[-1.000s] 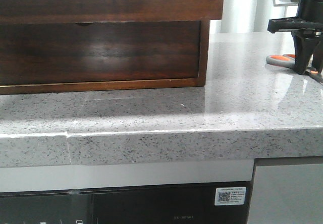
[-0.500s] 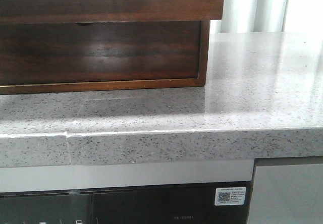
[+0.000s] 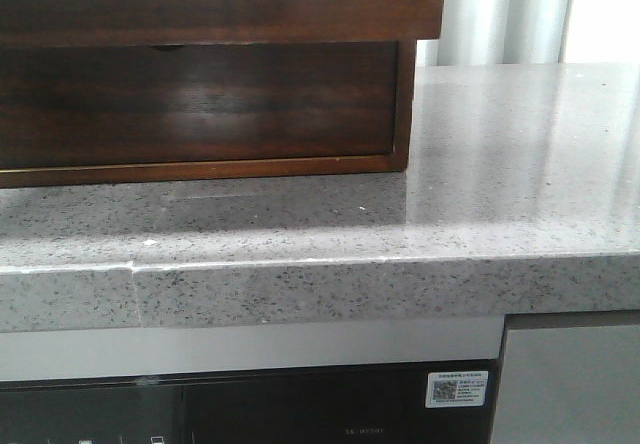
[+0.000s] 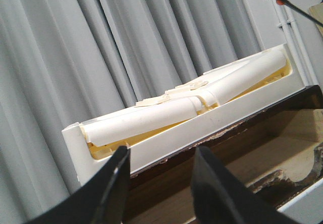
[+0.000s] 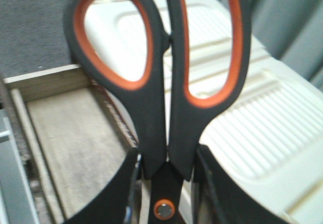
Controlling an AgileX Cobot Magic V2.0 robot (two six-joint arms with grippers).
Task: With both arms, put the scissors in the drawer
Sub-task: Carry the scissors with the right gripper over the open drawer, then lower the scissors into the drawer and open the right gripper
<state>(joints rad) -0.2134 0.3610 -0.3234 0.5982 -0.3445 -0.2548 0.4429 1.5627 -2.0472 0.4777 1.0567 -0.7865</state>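
From the front, the speckled grey bench carries only the wooden cabinet. The dark walnut front of the drawer juts forward over the lower drawer front with its finger notch, so the drawer looks to be pulled out already. Neither arm shows in this view, and the scissors are not on the bench here.

From the left wrist, the left end effector hangs with its two dark fingers spread apart and nothing between them, so it is released. Past them lies a white tray holding pale rolled sheets, with dark wood beneath it and grey curtains behind. I take it this arm's opening job is finished.

From the right wrist, the right end effector is clenched on the scissors just above the pivot screw, the orange loops pointing away from the fingers. Beyond the loops I see a pale wooden compartment, open at the top, and a ribbed cream lid beside it. So the scissors are held up over the cabinet.

To my eye the pick-up is done and the carry nearly so. Lowering, letting go and probably closing the drawer are left.
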